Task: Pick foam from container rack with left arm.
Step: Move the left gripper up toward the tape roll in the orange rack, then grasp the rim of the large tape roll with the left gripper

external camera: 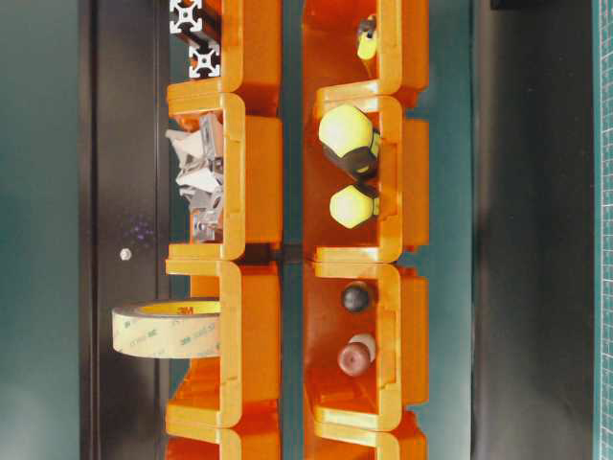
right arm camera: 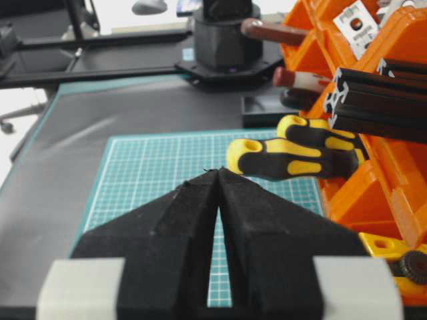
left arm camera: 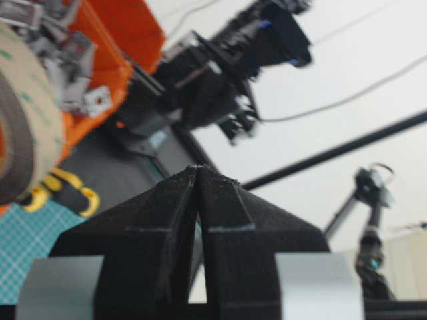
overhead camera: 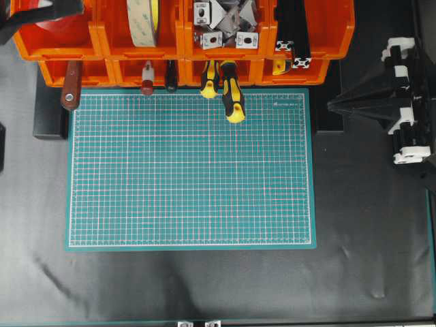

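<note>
Container rack (overhead camera: 184, 51) along the counter's (overhead camera: 204, 286) far edge, foam (overhead camera: 142, 20) upright in an upper bin, cutting mat (overhead camera: 191, 170) just before the rack, screwdriver handles (overhead camera: 231, 95) reaching from a lower bin over the mat, right end effector (overhead camera: 334, 104) right of the mat

One foam roll (overhead camera: 142, 22) stands in the rack (overhead camera: 182, 42), which shows two tiers of orange bins; four bins per tier show in the overhead view, eight in all. One red tape roll (overhead camera: 60, 20) lies in the top left bin. One green mat (overhead camera: 191, 170) lies on the table. Two yellow-and-black handles (overhead camera: 231, 95) stick out of one lower bin, and a third, smaller yellow-black piece (overhead camera: 279, 66) sits in the bin to its right. Three more handles show: one brown (overhead camera: 71, 87), one red-and-white (overhead camera: 147, 78), one black (overhead camera: 170, 75). Two black slotted bars (overhead camera: 293, 30) lie in the top right bin. The metal brackets (overhead camera: 225, 26) number at least three. Two grippers (left arm camera: 199, 173) (right arm camera: 217, 175) appear, one per wrist view
</note>
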Controlling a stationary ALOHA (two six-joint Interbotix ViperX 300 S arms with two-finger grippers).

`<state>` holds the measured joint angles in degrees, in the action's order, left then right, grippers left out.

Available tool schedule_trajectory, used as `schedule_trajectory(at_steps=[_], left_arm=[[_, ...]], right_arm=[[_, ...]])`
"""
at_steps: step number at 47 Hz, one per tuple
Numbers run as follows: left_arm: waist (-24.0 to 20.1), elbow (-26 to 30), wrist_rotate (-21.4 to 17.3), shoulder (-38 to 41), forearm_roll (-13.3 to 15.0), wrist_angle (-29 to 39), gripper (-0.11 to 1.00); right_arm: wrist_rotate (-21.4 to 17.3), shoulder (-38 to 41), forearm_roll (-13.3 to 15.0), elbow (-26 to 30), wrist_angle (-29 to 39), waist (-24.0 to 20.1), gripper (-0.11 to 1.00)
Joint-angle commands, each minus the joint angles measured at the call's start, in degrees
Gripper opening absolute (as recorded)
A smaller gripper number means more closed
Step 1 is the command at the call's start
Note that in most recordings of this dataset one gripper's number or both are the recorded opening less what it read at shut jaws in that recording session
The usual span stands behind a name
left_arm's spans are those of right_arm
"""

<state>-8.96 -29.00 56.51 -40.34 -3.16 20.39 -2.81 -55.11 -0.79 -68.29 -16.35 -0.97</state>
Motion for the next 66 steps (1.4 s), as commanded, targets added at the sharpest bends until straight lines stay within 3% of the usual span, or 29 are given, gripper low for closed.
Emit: schedule_trajectory(at_steps=[1, 5, 8, 17, 22, 47, 66], left_arm=[[-0.8, 1.9, 0.0, 0.6, -0.3, 0.1, 0.01], [-1.1, 2.3, 0.0, 1.2, -0.3, 0.5, 0.06], [-1.6, 2.5, 0.2, 1.8, -0.3, 2.4, 0.16], [-2.6, 4.8, 3.1, 5.0, -0.1, 11.0, 0.71], [-2.6, 6.1, 3.8, 6.6, -0.1, 12.2, 0.9], [-6.2, 9.6, 4.0, 16.2, -0.1, 11.2, 0.88], [-5.4, 9.1, 4.5, 17.8, -0.2, 7.8, 0.83]], right_arm=[[0.1, 0.3, -0.1, 1.4, -0.9, -0.1, 0.0], [0.1, 0.3, -0.1, 1.4, -0.9, -0.1, 0.0], [0.1, 0.3, -0.1, 1.4, -0.8, -0.1, 0.0], [0.1, 0.1, -0.1, 1.5, -0.9, -0.1, 0.0], [0.1, 0.1, -0.1, 1.4, -0.9, -0.1, 0.0], [0.2, 0.1, -0.1, 1.2, -0.6, -0.1, 0.0], [0.1, 0.0, -0.1, 1.1, -0.4, -0.1, 0.0]])
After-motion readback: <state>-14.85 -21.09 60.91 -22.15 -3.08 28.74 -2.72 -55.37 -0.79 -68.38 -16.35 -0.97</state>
